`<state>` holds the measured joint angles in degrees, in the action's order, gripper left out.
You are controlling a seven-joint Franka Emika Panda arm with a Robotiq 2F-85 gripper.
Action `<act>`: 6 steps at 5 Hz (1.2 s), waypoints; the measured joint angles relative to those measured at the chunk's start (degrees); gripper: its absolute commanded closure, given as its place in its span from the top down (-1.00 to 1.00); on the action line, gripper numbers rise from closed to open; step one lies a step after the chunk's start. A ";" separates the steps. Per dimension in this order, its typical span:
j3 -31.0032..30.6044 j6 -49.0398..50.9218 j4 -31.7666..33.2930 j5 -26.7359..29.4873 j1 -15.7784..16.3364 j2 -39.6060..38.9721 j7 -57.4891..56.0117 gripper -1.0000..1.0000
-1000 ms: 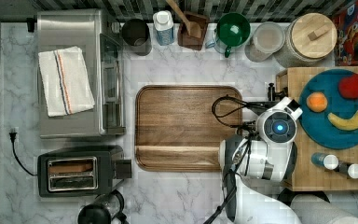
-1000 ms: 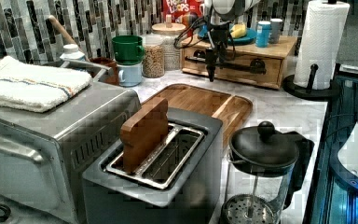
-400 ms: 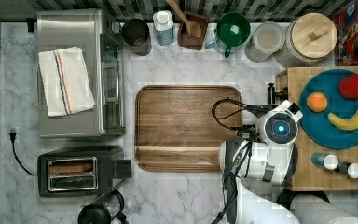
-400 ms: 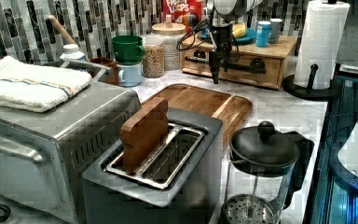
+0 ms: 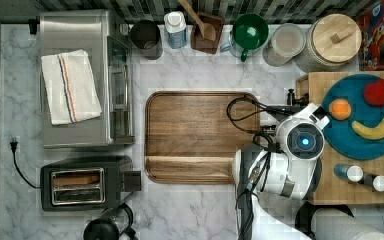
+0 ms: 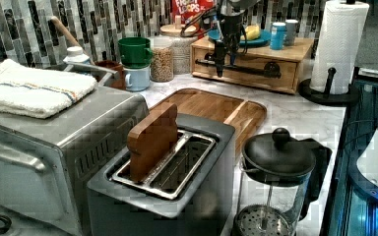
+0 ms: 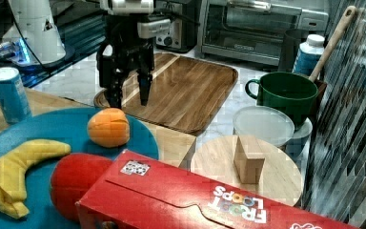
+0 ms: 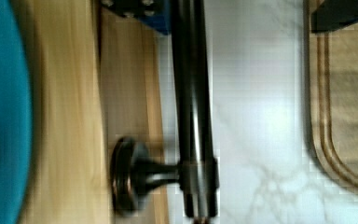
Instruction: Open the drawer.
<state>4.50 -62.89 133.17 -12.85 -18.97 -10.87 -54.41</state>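
Since the frame a second ago, my arm has shifted a little along the drawer (image 6: 246, 66) front toward the left view's left; nothing else on the counter has moved. My wrist points straight down, and my pincer (image 7: 129, 98) hangs in front of the pale wooden box with its two fingers (image 7: 144, 90) apart and closed on nothing. From the wrist camera, the black bar handle (image 8: 193, 107) runs lengthwise between my finger positions, one round bracket (image 8: 130, 179) fixing it to the wood; I cannot confirm contact.

The drawer stands at the top view's right edge of the counter. On its top sit a blue plate (image 5: 365, 145) with an orange (image 5: 340, 109), a banana (image 5: 375, 129) and a red fruit (image 5: 378, 92), plus two small shakers (image 5: 360, 176). A brown wooden tray (image 5: 200, 135) lies just beside the drawer front. Jars, a green mug (image 5: 249, 33) and a cereal box (image 7: 186, 200) line the tiled wall. An oven (image 5: 82, 77) with a towel (image 5: 70, 86), a toaster (image 5: 82, 182) and a coffee press (image 6: 275, 182) stand close together. The counter (image 5: 180, 70) is white marble.
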 measured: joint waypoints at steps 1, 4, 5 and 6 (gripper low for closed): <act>-1.76 -1.62 -0.11 0.50 -0.63 0.01 -0.59 1.00; -3.72 -5.99 0.78 -1.48 -0.03 -2.94 -0.25 1.00; -3.98 -2.13 2.35 -0.89 0.81 -1.37 1.79 1.00; -4.03 -1.12 4.92 -1.28 2.60 1.27 10.74 1.00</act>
<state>0.47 -64.01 138.09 -14.13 -16.37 -9.60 -43.67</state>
